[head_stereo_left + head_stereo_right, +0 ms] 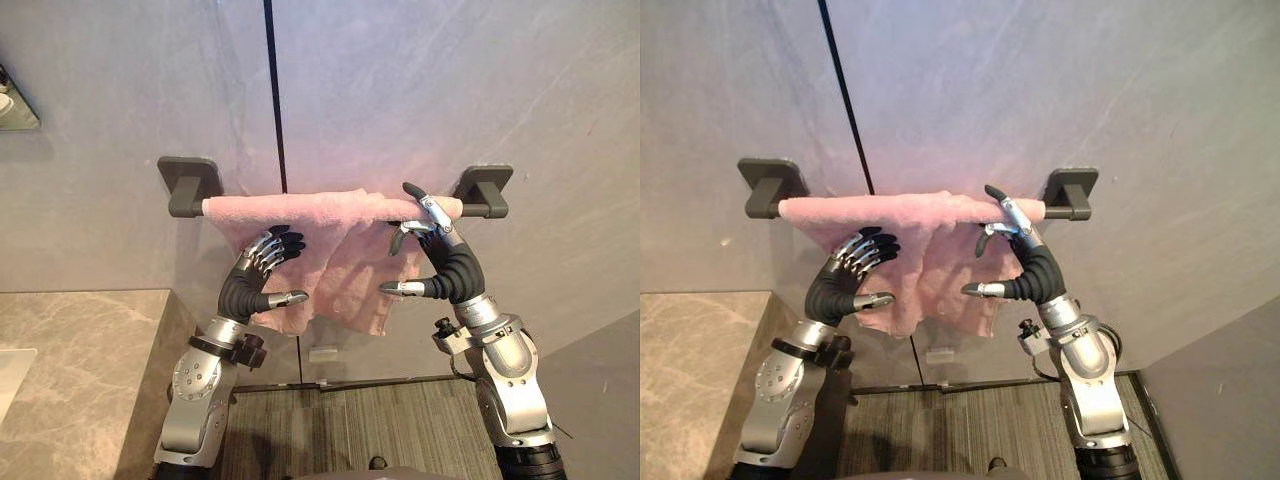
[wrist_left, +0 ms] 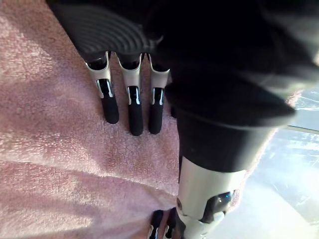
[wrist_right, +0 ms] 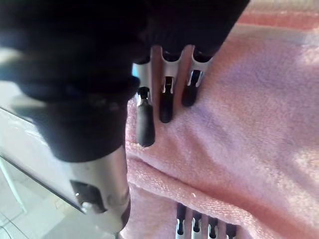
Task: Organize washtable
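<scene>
I see both hands released: left hand (image 1: 255, 272) flat against the towel (image 1: 330, 215), right hand (image 1: 450, 265) touching it near the bar (image 1: 482, 210) — right end.

Before me stands a grey wall (image 1: 450, 90) of large stone-look panels, faintly veined, with a soft sheen across its upper middle. A thin dark seam (image 1: 272, 90) runs down it. At my left a marbled beige counter (image 1: 90, 370) meets the wall. Below lies a floor (image 1: 370, 430) of dark striped carpet, with a dark strip (image 1: 400, 381) edging it along the wall's foot and a small white plate (image 1: 322, 354) just above. At my lower right a plain grey surface (image 1: 600, 400) slants in.
</scene>
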